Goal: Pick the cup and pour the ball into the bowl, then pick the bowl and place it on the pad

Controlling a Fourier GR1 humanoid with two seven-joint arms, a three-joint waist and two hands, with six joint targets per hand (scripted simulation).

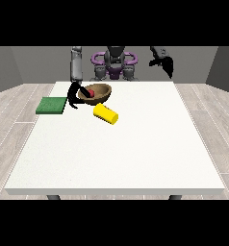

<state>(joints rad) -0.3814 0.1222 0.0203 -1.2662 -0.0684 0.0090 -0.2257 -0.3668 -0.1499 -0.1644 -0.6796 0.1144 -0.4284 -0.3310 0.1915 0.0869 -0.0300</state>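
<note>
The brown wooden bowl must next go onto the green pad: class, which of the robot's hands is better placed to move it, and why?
Probably the robot's right hand, the hand at the view's left. It is already at the brown wooden bowl, between the bowl and the flat green pad. The hand at the view's right is raised, away from both.

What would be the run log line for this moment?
ball in bowl | cup on side | view-left hand at bowl | pad bare

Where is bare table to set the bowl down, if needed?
Bare: the white table's whole near half and the side at the view's right. Crowded: the far corner at the view's left, where the brown wooden bowl, the lying yellow cup and the green pad sit.
</note>
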